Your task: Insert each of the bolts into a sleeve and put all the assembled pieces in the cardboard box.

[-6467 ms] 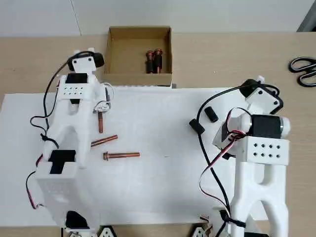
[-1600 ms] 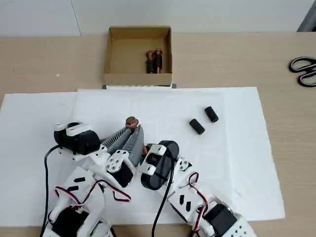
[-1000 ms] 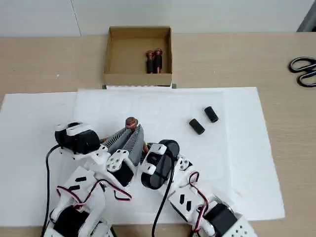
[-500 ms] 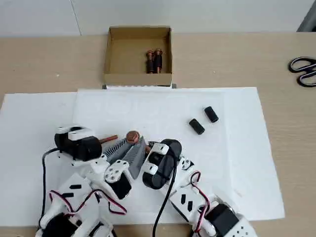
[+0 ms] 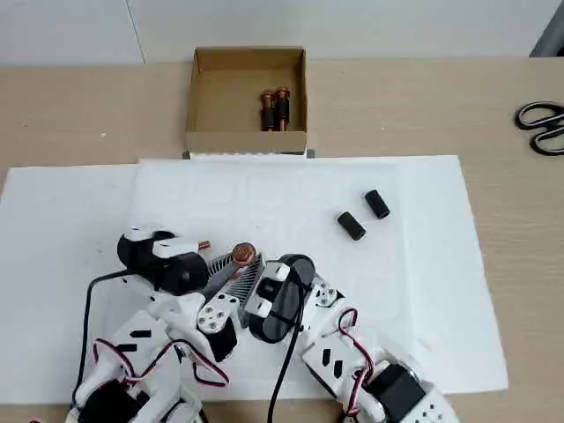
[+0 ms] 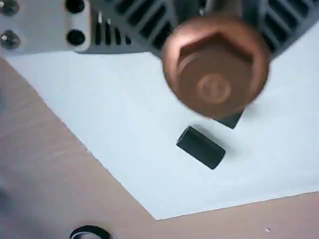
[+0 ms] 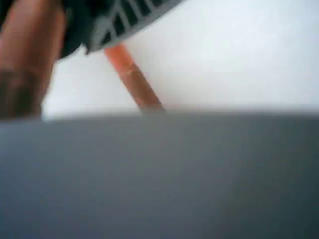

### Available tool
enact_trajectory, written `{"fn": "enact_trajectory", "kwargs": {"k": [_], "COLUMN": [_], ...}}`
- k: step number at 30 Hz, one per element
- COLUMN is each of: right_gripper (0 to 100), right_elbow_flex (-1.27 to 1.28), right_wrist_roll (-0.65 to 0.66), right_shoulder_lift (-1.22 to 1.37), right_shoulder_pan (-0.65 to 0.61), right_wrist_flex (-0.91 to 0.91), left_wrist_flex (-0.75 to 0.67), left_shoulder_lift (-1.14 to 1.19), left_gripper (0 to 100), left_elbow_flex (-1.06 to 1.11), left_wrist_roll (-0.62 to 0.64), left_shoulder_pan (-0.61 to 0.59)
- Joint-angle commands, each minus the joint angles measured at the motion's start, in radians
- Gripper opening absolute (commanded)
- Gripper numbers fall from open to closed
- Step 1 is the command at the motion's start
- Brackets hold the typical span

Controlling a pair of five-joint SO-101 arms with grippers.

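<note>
Left arm (image 5: 145, 339): at the near edge of the desk (image 5: 79, 106), over the white paper (image 5: 291, 189)
Left hand (image 5: 236, 270): narrow, its ribbed grey fingers (image 6: 132, 22) closed on a bolt (image 6: 215, 67); the bolt's copper head faces up in the high view and stands in front of the fingers in the left wrist view
Right arm (image 5: 352, 366): at the near edge, to the right of the left arm; its black wrist block lies just beside the left hand
Right hand (image 5: 263, 289): close against the left hand; wide or narrow, I cannot tell
Loose bolt (image 7: 132, 79): lying flat on the paper; in the high view its tip pokes out just beyond the left arm's black motor
Sleeves (image 5: 352, 226): two short black ones on the paper, near each other but apart, to the right of both hands; in the left wrist view one lies in full sight, the other partly behind the held bolt's head
Cardboard box (image 5: 211, 97): open, on the bare desk just beyond the paper's far edge
Assembled pieces (image 5: 274, 109): two, side by side and touching, inside the box toward its right wall
Scissors (image 5: 542, 125): on the desk at the far right, well apart from the paper
</note>
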Motion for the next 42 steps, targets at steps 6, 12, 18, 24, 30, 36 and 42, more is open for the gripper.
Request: {"fn": "enact_trajectory", "kwargs": {"k": [6, 12, 18, 24, 30, 36, 42], "right_gripper": [0.2, 0.2, 0.2, 0.2, 0.2, 0.2, 0.2], "right_elbow_flex": [-0.044, -0.021, -0.017, -0.02, -0.021, -0.012, 0.009], "right_wrist_roll": [0.011, 0.011, 0.011, 0.012, 0.012, 0.008, 0.008], "right_shoulder_lift": [-0.008, -0.008, -0.008, -0.008, -0.008, -0.008, -0.008], "right_shoulder_pan": [-0.007, -0.005, -0.005, -0.002, -0.007, -0.028, -0.024], "right_wrist_flex": [0.002, 0.002, 0.002, 0.002, -0.007, 0.001, 0.001], "left_wrist_flex": [0.003, -0.034, -0.078, -0.052, -0.011, -0.068, -0.129], "left_shoulder_lift": [-0.006, -0.008, -0.008, -0.006, -0.008, -0.008, -0.008], "left_gripper": [1, 1, 1, 1, 1, 1, 1], "left_elbow_flex": [-0.007, -0.012, -0.008, -0.007, 0.016, 0.013, 0.005], "left_wrist_roll": [-0.137, -0.193, -0.259, -0.262, -0.25, -0.184, -0.184], "left_shoulder_pan": [-0.044, -0.044, -0.044, -0.04, -0.038, -0.038, -0.054]}}
